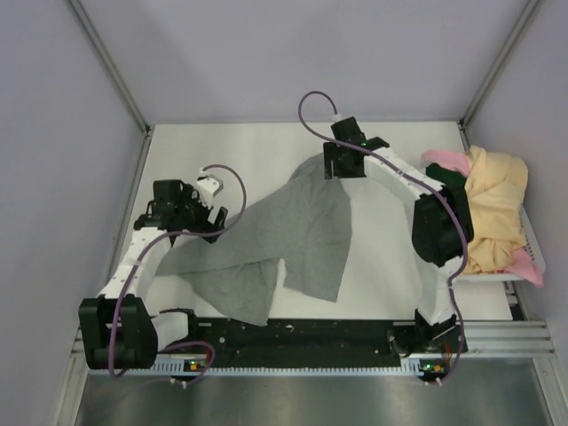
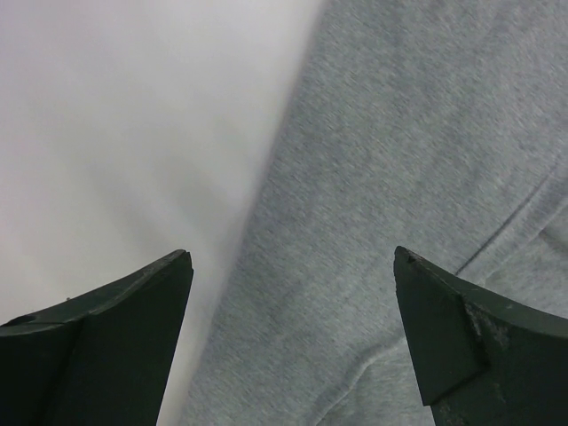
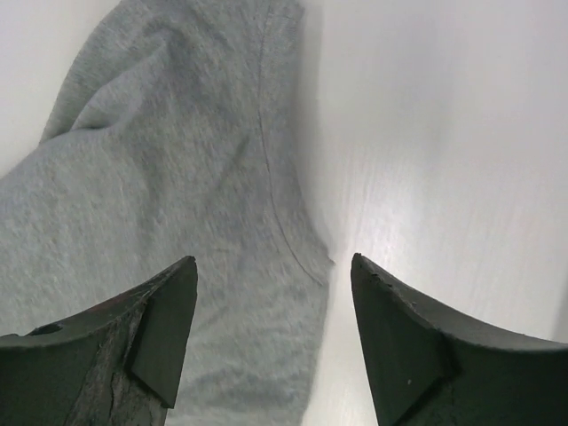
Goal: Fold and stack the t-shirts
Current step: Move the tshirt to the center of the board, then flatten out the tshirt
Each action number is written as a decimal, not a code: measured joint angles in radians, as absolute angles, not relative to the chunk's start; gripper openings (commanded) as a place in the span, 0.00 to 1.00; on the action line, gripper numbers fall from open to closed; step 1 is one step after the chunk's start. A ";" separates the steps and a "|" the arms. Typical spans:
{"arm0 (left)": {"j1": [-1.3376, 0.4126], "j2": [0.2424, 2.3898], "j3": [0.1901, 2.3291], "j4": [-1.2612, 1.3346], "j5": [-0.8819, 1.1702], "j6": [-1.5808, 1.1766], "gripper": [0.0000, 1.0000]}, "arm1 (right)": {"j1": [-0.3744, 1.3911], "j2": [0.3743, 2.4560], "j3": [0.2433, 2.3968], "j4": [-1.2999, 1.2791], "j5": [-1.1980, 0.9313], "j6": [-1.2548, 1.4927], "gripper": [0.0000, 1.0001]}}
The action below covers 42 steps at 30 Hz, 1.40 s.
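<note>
A heather grey t-shirt point(image 1: 284, 235) lies crumpled and spread across the middle of the white table. My left gripper point(image 1: 211, 220) is open at the shirt's left edge; in the left wrist view point(image 2: 293, 257) grey cloth point(image 2: 399, 160) lies below the spread fingers. My right gripper point(image 1: 340, 170) is open over the shirt's far top corner; the right wrist view point(image 3: 271, 262) shows the cloth's hemmed edge point(image 3: 195, 177) between the fingers. A pile of pale yellow point(image 1: 495, 206), pink point(image 1: 448, 161) and dark green point(image 1: 454, 180) shirts lies at the right.
The shirt pile rests on a white tray point(image 1: 497, 277) at the table's right edge. Grey walls enclose the table on the left, back and right. A black rail point(image 1: 302, 335) with the arm bases runs along the near edge.
</note>
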State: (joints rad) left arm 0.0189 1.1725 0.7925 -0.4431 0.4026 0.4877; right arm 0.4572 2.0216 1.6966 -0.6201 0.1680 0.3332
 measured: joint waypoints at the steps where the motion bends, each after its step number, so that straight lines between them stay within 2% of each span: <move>1: 0.019 1.174 0.793 -0.455 0.410 0.499 0.99 | 0.463 1.985 1.673 -0.620 0.186 0.326 0.69; 3: 0.019 1.175 0.794 -0.488 0.419 0.522 0.99 | 0.486 1.857 1.563 -0.612 0.241 0.311 0.69; 5: 0.019 1.175 0.801 -0.537 0.417 0.550 0.98 | 0.532 1.716 1.437 -0.625 0.283 0.308 0.82; 8: 0.020 1.175 0.818 -0.624 0.380 0.603 0.98 | 0.627 1.574 1.274 -0.637 0.285 0.340 0.86; 12: 0.084 1.168 0.823 -0.728 0.278 0.688 0.98 | 0.774 1.534 1.093 -0.669 0.279 0.402 0.87; 18: 0.322 1.118 0.827 -0.868 0.160 0.838 0.99 | 0.985 1.536 0.956 -0.712 0.230 0.550 0.86; 19: 0.339 1.106 0.822 -0.880 0.141 0.862 0.99 | 0.992 1.540 0.937 -0.701 0.222 0.575 0.82; 21: 0.356 1.081 0.792 -0.886 0.110 0.904 0.99 | 0.993 1.570 0.907 -0.682 0.212 0.613 0.69; 25: 0.394 1.071 0.699 -0.873 0.058 0.973 0.99 | 0.993 1.621 0.921 -0.643 0.179 0.642 0.18; 27: 0.410 1.072 0.677 -0.870 0.047 0.997 0.99 | 0.993 1.631 0.932 -0.638 0.183 0.639 0.00; 33: 0.466 1.090 0.671 -0.838 0.041 1.068 0.99 | 0.992 1.597 0.908 -0.607 0.208 0.647 0.00; 37: 0.493 1.131 0.671 -0.825 0.077 1.126 0.98 | 0.973 1.487 0.897 -0.613 0.236 0.628 0.00; 42: 0.495 1.185 0.657 -0.778 0.120 1.161 0.90 | 0.932 1.341 0.929 -0.606 0.260 0.584 0.00</move>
State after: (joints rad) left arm 0.4953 1.1854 0.6567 -0.7776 0.1196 1.1614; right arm 0.9318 1.3415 0.9291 -0.6064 0.2604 0.5842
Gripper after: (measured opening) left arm 0.938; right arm 0.009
